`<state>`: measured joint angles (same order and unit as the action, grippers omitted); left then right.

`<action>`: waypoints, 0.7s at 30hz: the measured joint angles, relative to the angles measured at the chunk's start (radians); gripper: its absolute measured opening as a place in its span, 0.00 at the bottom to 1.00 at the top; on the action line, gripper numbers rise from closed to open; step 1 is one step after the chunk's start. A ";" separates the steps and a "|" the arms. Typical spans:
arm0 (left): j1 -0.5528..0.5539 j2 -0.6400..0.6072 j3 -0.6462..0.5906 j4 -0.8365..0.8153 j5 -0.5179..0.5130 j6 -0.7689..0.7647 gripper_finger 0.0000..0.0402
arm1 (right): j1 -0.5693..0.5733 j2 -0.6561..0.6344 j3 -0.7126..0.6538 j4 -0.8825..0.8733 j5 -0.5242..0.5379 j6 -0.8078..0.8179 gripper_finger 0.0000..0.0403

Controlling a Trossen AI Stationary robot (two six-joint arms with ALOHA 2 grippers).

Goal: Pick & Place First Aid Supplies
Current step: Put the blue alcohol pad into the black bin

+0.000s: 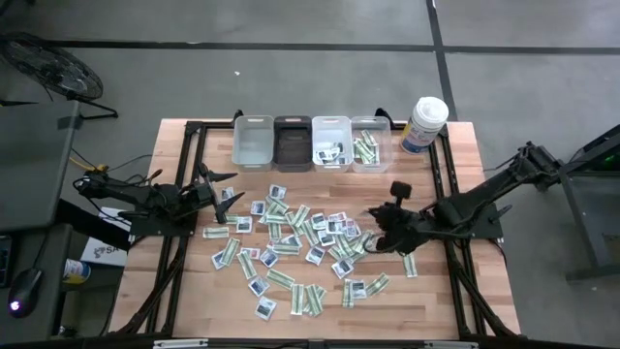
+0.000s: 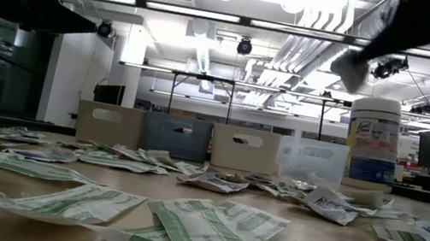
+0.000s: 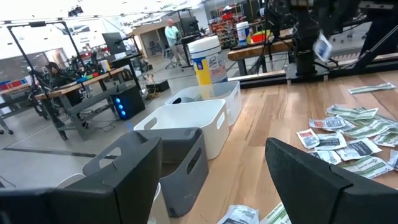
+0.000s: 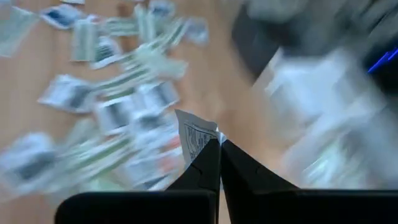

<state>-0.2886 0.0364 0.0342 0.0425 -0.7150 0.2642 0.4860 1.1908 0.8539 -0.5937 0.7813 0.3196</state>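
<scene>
A squarish white packet [image 4: 198,138] with dark print is pinched at one edge between the tips of the right gripper [image 4: 219,144], whose fingers are pressed together on it. In the low view the same packet [image 2: 349,69] hangs clear of the table, above the row of bins. In the left wrist view it shows as a small white square [image 3: 323,46] held up at the far arm.

The rest of the first aid supplies [image 1: 291,242] lie scattered flat across the middle of the wooden table [image 1: 184,301], narrow green-and-white strips mixed with squarish white packets bearing dark marks, many overlapping. In the high view the right gripper [image 1: 380,233] sits at the right edge of this spread.

Four small bins stand side by side along the far edge of the table. From left to right in the high view: a light bin [image 1: 253,142], a dark bin [image 1: 293,142], a white bin [image 1: 330,143] with a few squarish packets inside, and a clear bin [image 1: 370,143] holding green-and-white strips. A tall white canister [image 1: 424,124] with a blue label stands just beside the clear bin, at the table's far right corner.

The left gripper [image 1: 225,192] is over the left side of the table, beside the scattered packets, its fingers [image 3: 311,180] spread apart with nothing between them.
</scene>
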 joint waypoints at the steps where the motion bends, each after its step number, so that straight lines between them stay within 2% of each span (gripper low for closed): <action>1: 0.000 0.000 0.000 0.000 0.000 0.000 0.70 | 0.005 0.000 0.000 0.030 0.055 -0.095 0.00; 7: 0.000 0.000 0.000 0.000 0.000 0.000 0.70 | 0.018 0.011 -0.042 0.264 0.381 -0.798 0.00; 9: 0.000 0.000 0.000 0.000 0.000 0.000 0.70 | 0.007 0.022 -0.053 0.301 0.403 -1.043 0.00; 11: 0.000 0.000 0.000 0.000 0.000 0.000 0.70 | 0.000 0.035 -0.058 0.312 0.411 -1.207 0.00; 13: 0.000 0.000 0.000 0.000 0.000 0.000 0.70 | -0.002 0.047 -0.060 0.312 0.423 -1.300 0.00; 15: 0.000 0.000 0.000 0.000 0.000 0.000 0.70 | 0.001 0.054 -0.060 0.320 0.390 -1.356 0.00; 21: 0.000 0.000 0.000 0.000 0.000 0.000 0.70 | 0.046 0.051 -0.103 0.453 0.299 -1.411 0.00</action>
<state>-0.2886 0.0368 0.0341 0.0425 -0.7147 0.2642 0.5320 1.2415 0.7512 -0.1411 1.0802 -1.0910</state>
